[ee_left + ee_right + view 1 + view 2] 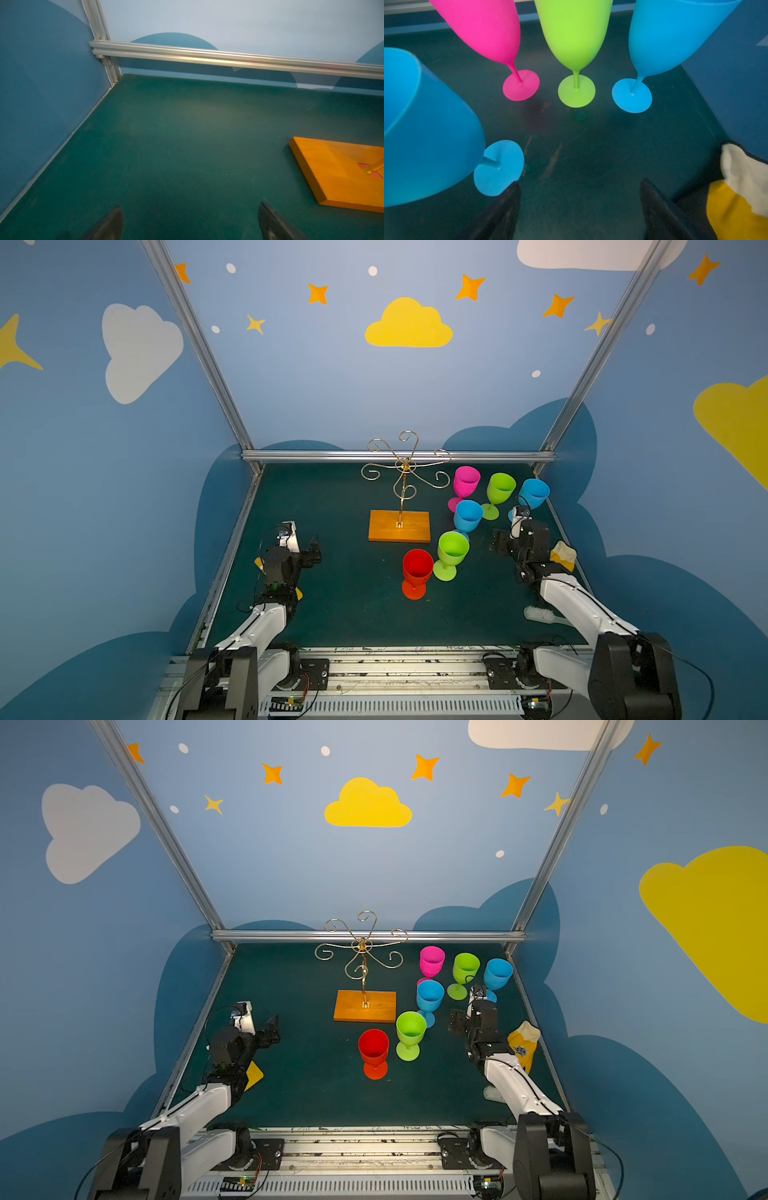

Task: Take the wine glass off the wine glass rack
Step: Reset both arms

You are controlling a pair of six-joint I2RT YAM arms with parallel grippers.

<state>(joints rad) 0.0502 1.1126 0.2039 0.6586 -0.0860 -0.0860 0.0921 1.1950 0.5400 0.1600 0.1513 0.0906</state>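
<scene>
The wine glass rack (400, 526) stands mid-table on its orange-brown base, and its gold scroll arms (405, 466) carry nothing. Several plastic wine glasses stand upright on the mat to its right: pink (466, 482), green (500, 487), blue (534, 492), blue (468, 516), green (453, 548) and red (417, 566). My left gripper (313, 549) hangs open left of the rack, empty over bare mat in the left wrist view (190, 209). My right gripper (500, 543) is open and empty, right of the nearer blue glass (431, 128), whose foot lies by one fingertip (513, 187).
A yellow and white cloth (563, 556) lies by the right wall beside my right arm. A white brush (539, 615) lies under that arm. A yellow scrap (253, 1075) sits by my left arm. An aluminium rail (399, 456) runs along the back edge.
</scene>
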